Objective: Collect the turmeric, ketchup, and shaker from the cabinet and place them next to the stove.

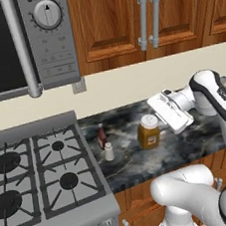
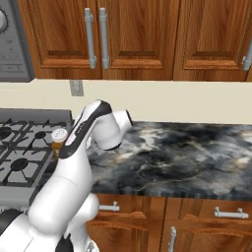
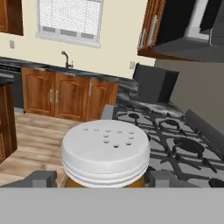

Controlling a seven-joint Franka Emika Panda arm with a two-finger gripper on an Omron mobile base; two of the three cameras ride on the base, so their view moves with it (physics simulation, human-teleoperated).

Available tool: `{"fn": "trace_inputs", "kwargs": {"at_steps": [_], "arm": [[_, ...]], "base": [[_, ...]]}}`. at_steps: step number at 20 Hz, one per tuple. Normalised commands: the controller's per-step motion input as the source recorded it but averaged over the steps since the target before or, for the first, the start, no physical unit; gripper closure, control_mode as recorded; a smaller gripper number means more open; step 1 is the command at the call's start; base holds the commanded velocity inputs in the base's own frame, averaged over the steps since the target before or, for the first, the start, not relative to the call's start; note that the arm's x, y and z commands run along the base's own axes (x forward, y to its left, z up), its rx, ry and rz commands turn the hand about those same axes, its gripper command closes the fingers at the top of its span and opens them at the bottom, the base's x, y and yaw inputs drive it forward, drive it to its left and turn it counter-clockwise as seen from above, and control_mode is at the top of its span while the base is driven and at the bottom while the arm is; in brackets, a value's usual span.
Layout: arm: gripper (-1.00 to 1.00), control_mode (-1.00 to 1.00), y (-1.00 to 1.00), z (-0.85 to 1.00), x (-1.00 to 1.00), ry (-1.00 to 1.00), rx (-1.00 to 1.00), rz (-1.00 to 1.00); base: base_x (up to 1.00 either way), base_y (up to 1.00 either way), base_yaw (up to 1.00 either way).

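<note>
Claw point(image 3: 103, 179) closed on the turmeric point(image 1: 149, 131) above the counter point(image 1: 189, 145) beside the stove point(image 1: 38, 179); release not done yet, set-down next.

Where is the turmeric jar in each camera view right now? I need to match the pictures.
Left base view: turmeric jar is held above the dark marble counter, right of the stove, just left of the hand.
Right base view: white lid and amber top peek out left of the arm, beside the stove.
Hand view: perforated white lid fills bottom centre.
Shared landmark: the stove.
</note>
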Motion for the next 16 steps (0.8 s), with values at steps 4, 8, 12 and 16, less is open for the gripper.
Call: {"fn": "trace_inputs", "kwargs": {"at_steps": [4, 8, 12, 16], "arm": [[1.00, -1.00, 0.17, -0.32, 0.30, 0.00, 0.00, 0.00], [1.00, -1.00, 0.15, -0.31, 0.28, 0.00, 0.00, 0.00], [1.00, -1.00, 0.06, -0.31, 0.30, 0.00, 0.00, 0.00], [1.00, -1.00, 0.01, -0.32, 0.32, 0.00, 0.00, 0.00]], "base": [[0.00, 0.00, 0.00], [0.00, 0.00, 0.00], [0.00, 0.00, 0.00], [0.00, 0.00, 0.00]]}}
